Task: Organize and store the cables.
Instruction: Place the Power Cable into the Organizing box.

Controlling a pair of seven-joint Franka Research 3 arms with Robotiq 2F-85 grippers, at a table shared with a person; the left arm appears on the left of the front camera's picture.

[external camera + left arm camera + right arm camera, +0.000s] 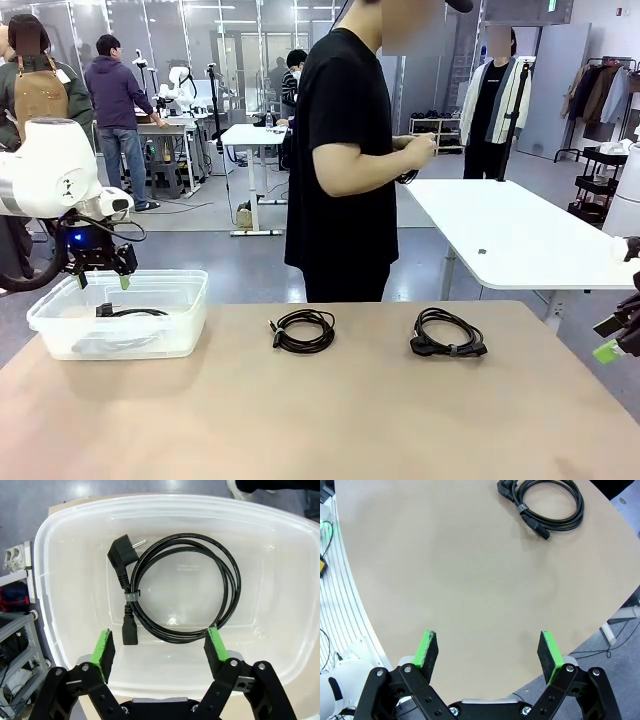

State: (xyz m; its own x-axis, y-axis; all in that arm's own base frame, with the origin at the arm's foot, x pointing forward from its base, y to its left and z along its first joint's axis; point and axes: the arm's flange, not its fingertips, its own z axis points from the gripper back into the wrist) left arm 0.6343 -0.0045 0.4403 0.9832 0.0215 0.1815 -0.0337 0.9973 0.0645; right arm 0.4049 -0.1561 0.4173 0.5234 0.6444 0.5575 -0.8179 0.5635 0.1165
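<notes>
My left arm comes in from the left side, and its wrist is bent so that my left end effector points straight down. Seen from the left wrist camera, the left end effector has its jaws standing wide apart, with the green pads facing each other. My right end effector sits low at the right edge, partly cut off. From its own wrist camera, the right end effector is spread wide too, both fingers reaching forward.

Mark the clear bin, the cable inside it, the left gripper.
clear bin (150, 504), left wrist view, far rim.
cable (121, 555), left wrist view, plug head.
left gripper (159, 631), left wrist view, midway between fingertips.
</notes>
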